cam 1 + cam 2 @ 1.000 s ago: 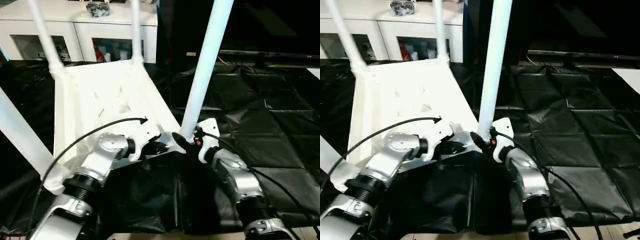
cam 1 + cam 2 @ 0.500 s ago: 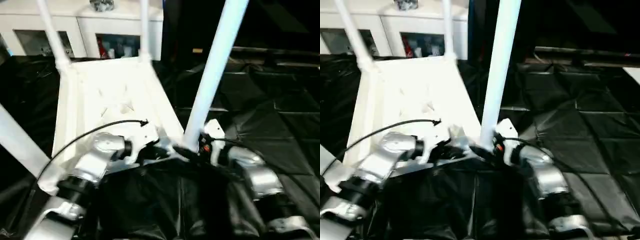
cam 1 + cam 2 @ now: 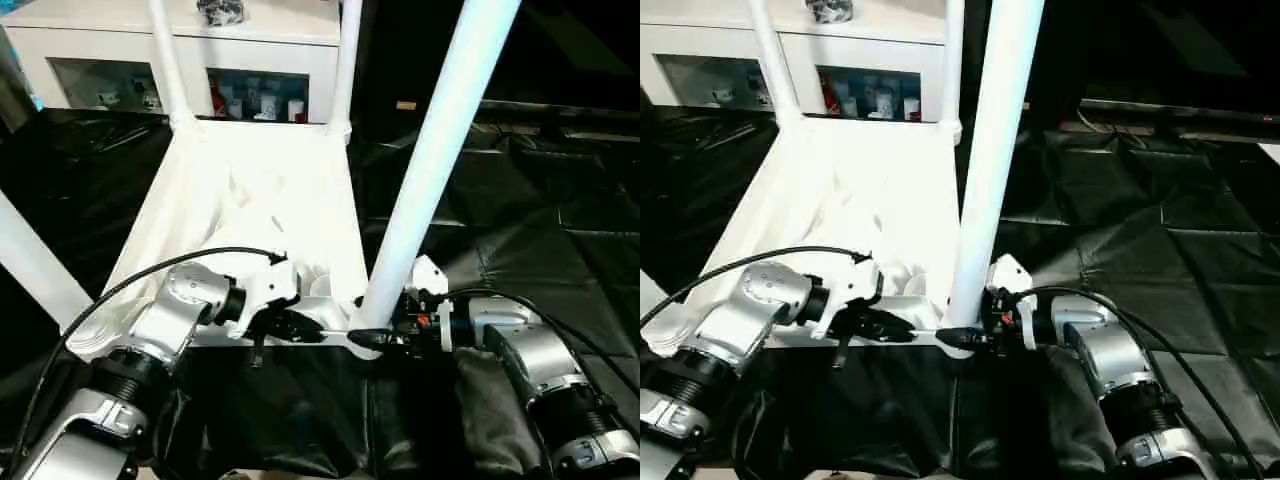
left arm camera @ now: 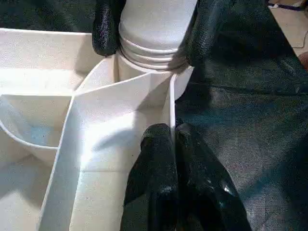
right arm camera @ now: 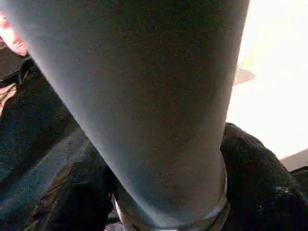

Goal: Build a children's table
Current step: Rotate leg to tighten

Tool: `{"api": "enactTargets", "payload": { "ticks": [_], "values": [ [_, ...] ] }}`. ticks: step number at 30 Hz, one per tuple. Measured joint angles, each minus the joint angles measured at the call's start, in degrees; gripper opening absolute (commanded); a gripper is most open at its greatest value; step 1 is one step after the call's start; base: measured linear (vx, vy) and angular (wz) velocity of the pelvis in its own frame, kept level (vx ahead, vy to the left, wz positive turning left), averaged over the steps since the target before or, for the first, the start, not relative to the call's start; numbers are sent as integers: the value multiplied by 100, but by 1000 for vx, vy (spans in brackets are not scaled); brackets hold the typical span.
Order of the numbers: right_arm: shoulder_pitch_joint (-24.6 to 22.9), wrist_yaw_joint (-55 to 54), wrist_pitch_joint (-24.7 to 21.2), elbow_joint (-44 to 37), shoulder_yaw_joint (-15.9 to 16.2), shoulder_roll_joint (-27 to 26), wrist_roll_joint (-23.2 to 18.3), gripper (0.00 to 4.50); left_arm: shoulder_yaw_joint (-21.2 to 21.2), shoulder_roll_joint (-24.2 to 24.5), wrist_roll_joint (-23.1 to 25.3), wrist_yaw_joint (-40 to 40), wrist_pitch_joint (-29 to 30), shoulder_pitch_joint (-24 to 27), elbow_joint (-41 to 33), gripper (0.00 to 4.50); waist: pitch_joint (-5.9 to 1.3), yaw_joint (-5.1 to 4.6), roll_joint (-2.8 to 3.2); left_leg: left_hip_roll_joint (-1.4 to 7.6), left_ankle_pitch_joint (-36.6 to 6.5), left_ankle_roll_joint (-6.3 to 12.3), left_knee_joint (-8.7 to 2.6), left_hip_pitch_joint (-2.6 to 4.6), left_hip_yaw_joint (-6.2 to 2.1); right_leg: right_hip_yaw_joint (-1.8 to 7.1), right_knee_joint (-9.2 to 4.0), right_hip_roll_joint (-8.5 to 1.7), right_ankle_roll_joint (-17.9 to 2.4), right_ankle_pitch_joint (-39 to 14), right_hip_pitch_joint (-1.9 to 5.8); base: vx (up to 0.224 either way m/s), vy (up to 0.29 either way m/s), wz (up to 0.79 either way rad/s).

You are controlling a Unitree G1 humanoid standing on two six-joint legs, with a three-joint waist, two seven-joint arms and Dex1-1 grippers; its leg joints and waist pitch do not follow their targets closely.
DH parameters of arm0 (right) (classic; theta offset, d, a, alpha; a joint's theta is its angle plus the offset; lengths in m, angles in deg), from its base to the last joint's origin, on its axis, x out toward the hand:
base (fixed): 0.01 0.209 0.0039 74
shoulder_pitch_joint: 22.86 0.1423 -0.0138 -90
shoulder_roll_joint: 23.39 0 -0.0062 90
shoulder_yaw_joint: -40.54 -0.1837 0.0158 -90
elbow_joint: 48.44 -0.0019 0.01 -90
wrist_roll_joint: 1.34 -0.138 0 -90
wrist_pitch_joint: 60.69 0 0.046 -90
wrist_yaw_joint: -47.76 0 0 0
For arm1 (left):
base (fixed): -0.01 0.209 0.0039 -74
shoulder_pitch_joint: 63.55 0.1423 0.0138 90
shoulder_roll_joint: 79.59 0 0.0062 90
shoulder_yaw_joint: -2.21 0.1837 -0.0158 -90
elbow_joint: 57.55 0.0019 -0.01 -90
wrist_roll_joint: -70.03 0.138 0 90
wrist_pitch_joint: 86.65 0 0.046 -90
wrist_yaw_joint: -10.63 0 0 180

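The upside-down tabletop (image 3: 250,200) lies on the black sheet (image 3: 540,240) with its legs up; the right gripper (image 3: 965,338) has its jaws around the hard, smooth near leg (image 3: 440,150) low down, the best place to hold, and the left gripper (image 4: 169,139), jaws closed, pinches the rim beside it.

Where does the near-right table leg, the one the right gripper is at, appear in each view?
Left eye: near-right leg, right of centre.
Right eye: leg, centre.
Left wrist: threaded base at the corner socket.
Right wrist: shaft close up.
Shared landmark: tabletop.
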Motion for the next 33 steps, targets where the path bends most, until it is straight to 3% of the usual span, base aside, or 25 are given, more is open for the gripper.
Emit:
{"api": "enactTargets", "payload": {
  "ticks": [7,10,14,20,21,24,30,33],
  "values": [
    [-48,-369,45,87,-117,-200,9,272,-80,-98,24,-336,38,0,70,0,0,-9,0,0,0,-1,3,4,0,2,4,-1,-12,7,3,0,0,0],
    [-18,-1135,139,352,-389,-545,53,271,-209,-274,135,-863,236,0,109,0,1,-67,-2,-1,0,-2,2,14,-3,3,6,0,-19,13,5,0,0,0],
    [91,-2606,349,751,-772,-1145,186,270,-336,-617,316,-1754,567,-8,93,0,1,-222,-2,-4,2,-6,0,21,-10,2,-3,0,-6,6,0,0,0,0],
    [192,-4005,394,905,-1037,-1710,277,270,-409,-998,518,-2553,920,-9,-8,0,-1,-236,-3,-6,1,-6,-8,48,-11,4,-6,0,-5,5,1,0,0,0],
    [172,-4035,397,872,-1039,-1728,291,270,-409,-1005,523,-2577,960,18,-69,0,-1,-235,-2,-6,1,-6,-8,48,-11,4,-7,0,-5,6,1,0,0,0],
    [74,-4031,411,743,-1054,-1743,307,342,-406,-1014,528,-2568,1033,70,-192,0,-3,-223,0,-7,1,-7,-11,48,-10,6,-9,0,-5,6,2,0,0,0],
    [40,-3751,376,608,-1064,-1656,317,374,-379,-1018,527,-2438,1047,76,-275,0,1,-201,10,-7,1,-8,-19,45,-9,4,-9,0,-23,18,-1,0,0,0],
    [-51,-2965,254,350,-843,-1238,228,374,-275,-836,446,-2018,930,103,-383,0,8,-177,24,-6,1,-7,-23,31,-9,4,-8,1,-10,11,-4,0,0,0]
  ]
}}
